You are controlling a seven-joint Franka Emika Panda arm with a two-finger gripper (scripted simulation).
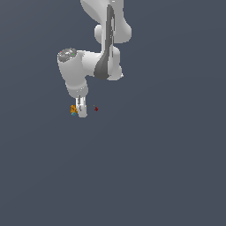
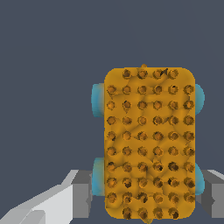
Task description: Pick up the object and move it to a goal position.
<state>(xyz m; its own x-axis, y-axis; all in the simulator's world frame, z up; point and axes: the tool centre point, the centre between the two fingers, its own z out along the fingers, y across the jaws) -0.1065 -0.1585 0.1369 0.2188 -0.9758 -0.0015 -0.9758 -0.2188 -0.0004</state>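
The object [image 2: 148,140] fills the wrist view as a bumpy orange-yellow slab studded with small knobs, with teal rounded parts along both long sides. My gripper [image 2: 146,194] straddles its near end, and the grey finger pads [image 2: 84,192] press against the teal parts on either side, so it is shut on the object. In the exterior view the object [image 1: 73,109] is a tiny orange-and-teal lump peeking out beside the white fingers [image 1: 81,110] of the gripper [image 1: 80,113], which points straight down.
A tiny dark red speck [image 1: 96,108] sits a short way toward the exterior view's right of the gripper, at about the same height. The white arm [image 1: 103,53] rises behind and above. All around is plain dark grey.
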